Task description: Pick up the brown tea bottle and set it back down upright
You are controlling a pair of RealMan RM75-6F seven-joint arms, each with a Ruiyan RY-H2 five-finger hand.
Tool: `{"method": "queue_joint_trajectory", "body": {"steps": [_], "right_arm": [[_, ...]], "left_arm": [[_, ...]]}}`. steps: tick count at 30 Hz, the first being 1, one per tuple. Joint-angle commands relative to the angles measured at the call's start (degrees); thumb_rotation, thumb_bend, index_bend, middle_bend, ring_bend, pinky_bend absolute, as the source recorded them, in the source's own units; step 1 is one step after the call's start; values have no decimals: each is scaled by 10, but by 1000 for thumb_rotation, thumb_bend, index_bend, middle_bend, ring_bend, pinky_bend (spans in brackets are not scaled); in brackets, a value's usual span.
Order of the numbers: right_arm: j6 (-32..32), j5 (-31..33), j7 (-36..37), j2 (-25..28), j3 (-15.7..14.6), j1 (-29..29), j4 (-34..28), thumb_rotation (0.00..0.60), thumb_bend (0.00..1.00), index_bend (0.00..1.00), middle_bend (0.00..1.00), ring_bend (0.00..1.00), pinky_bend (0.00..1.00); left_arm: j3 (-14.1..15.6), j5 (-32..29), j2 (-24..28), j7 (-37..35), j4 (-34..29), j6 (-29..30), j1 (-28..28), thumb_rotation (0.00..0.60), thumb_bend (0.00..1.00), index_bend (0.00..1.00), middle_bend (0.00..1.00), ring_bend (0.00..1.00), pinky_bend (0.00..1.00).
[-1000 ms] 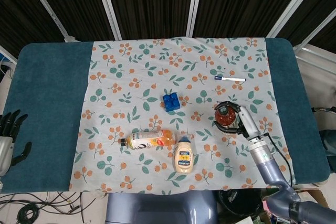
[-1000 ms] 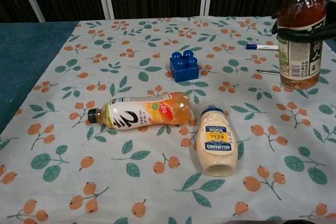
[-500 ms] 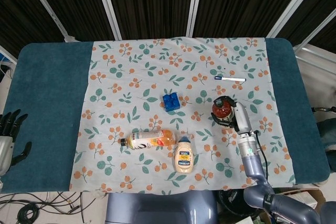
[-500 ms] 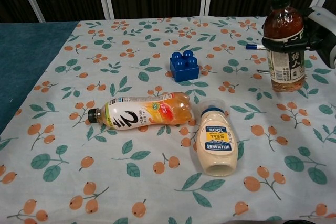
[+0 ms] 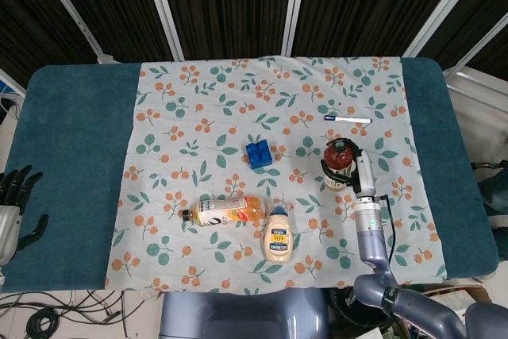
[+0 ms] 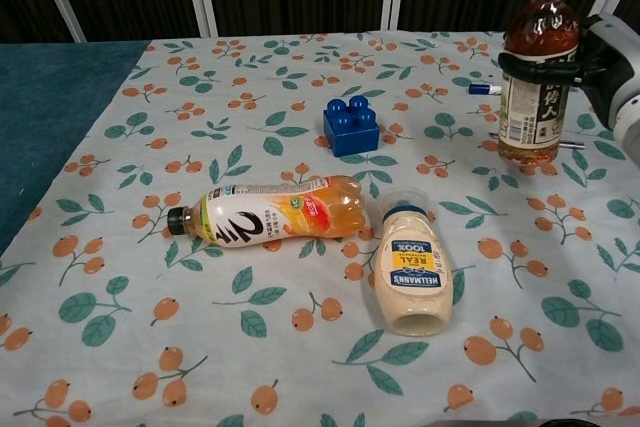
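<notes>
The brown tea bottle stands upright over the right side of the floral cloth, its dark cap on top. My right hand grips it from the right, with dark fingers wrapped around its upper label. Its base is at or just above the cloth; I cannot tell which. My left hand hangs over the table's left end, fingers apart, holding nothing.
An orange drink bottle lies on its side at the front middle. A mayonnaise bottle lies next to it. A blue brick sits mid-cloth. A pen lies behind the tea bottle.
My right hand has carried the tea bottle a little left and farther from me, and the forearm has swung in under it. The left hand has not moved.
</notes>
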Motion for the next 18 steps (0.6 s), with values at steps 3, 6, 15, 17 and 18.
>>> {"method": "queue_joint_trajectory", "body": {"steps": [3,6,15,17,18], "right_arm": [[6,-7,44,-22,-1,-2,36,600,438,535,454,536,612],[9,-16,60,-33,-9,-4,57,600,438,535,455,536,612],[1,-33,90,-55,-27,-2,107,600,437,535,454,535,607],[-2,-39,93,-56,-31,-1,113,600,434,535,451,527,599],[-4,-41,95,-56,-34,0,115,600,426,534,443,517,587]], "left_arm": [[0,0,0,0,1,-1,0,600,392,122,28,12,30],[0,-1,0,0,1,-1,-1,600,392,122,27,12,30],[0,-1,0,2,2,-1,-1,600,392,122,27,12,30],[0,-1,-1,3,2,-2,-1,600,392,122,28,11,30],[0,-2,-1,3,2,-2,-1,600,392,122,27,11,29]]}}
